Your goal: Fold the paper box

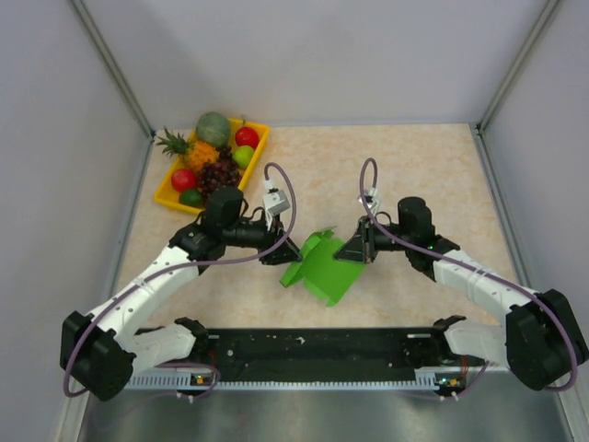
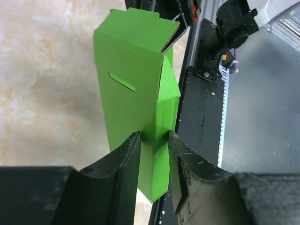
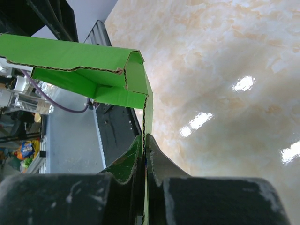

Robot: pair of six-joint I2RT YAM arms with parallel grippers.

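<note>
The paper box (image 1: 317, 267) is a bright green card piece, partly folded, held above the table between both arms. My left gripper (image 1: 281, 253) is part open around its left end. In the left wrist view the jaws (image 2: 154, 145) are part open around a folded green flap, and a panel with a slot (image 2: 131, 70) rises beyond them. My right gripper (image 1: 345, 250) grips the box's right side. In the right wrist view the fingers (image 3: 146, 143) pinch one thin card edge, with folded panels (image 3: 70, 54) above.
A yellow fruit tray (image 1: 170, 189) with fruit sits at the back left of the beige table (image 1: 433, 175). The black base rail (image 1: 313, 354) runs along the near edge. Grey walls enclose the left, right and back.
</note>
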